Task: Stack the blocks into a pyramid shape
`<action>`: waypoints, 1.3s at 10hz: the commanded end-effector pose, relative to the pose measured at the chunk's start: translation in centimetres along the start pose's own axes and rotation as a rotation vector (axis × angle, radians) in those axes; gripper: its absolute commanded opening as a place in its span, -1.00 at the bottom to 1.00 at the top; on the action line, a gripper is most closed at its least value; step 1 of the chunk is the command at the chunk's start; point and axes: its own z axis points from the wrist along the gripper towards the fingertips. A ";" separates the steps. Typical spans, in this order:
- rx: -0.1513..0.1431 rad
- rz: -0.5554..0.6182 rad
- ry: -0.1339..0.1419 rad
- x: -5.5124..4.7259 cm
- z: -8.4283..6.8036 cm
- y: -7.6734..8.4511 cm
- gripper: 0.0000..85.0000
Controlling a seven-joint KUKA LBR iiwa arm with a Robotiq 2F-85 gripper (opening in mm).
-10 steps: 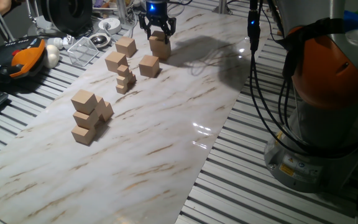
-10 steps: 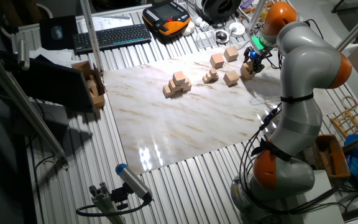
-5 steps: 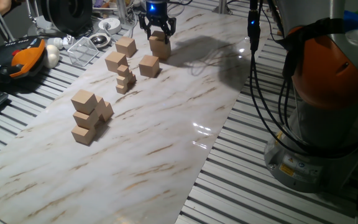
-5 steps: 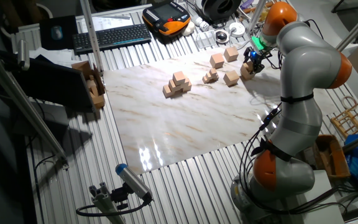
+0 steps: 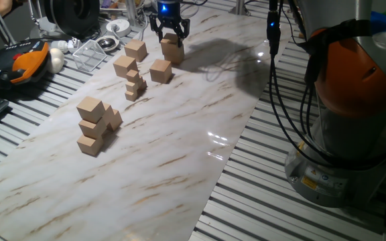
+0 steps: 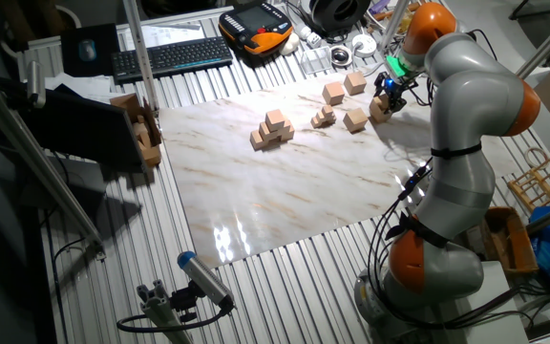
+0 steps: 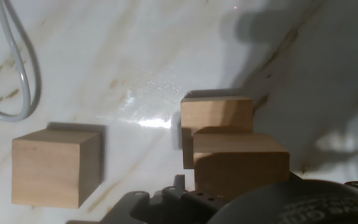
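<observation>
Blocks of plain light-tan wood, smooth and unmarked, are scattered across the far part of the marble-patterned table (image 5: 179, 154). The end effector (image 5: 169, 30) stands at the far end of the table with its dark fingers down either side of a block (image 5: 171, 41), which appears to sit on top of another block (image 5: 172, 54) resting on the table. In the hand view the two show as one cube (image 7: 241, 165) close under the camera and a second (image 7: 216, 121) partly covered beneath it. The fingers look closed in on the upper block, but whether they actually clamp it I cannot tell.

Three more loose blocks lie near it: one (image 5: 160, 71) just nearer, one (image 5: 135, 50) to the left and one (image 5: 124, 66) left and nearer. A cluster of much smaller cubes (image 5: 135, 84) sits beside them. Further toward the near left stands a small stepped pile (image 5: 94, 126), likely the start of the pyramid.

To do this step well, the grip should be square on opposite flat faces and centred, so the cube neither twists nor drags the one underneath. A straight vertical lift would be safest before any sideways travel, keeping clear of the neighbouring blocks
</observation>
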 end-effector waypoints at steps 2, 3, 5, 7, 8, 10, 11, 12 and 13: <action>0.001 -0.001 0.000 0.0 0.0 0.0 0.60; 0.000 -0.003 0.000 0.0 0.0 0.0 0.60; -0.002 -0.003 0.000 0.0 0.0 0.0 0.60; -0.007 -0.003 0.001 0.0 0.0 0.0 0.60; -0.007 -0.003 0.002 0.1 0.0 0.0 0.60; -0.007 -0.003 0.002 0.0 0.0 0.1 0.60; -0.009 -0.001 0.005 0.1 0.0 0.1 0.60; -0.009 -0.001 0.007 0.1 0.0 0.1 0.60; -0.009 -0.003 0.007 0.1 0.0 0.1 0.60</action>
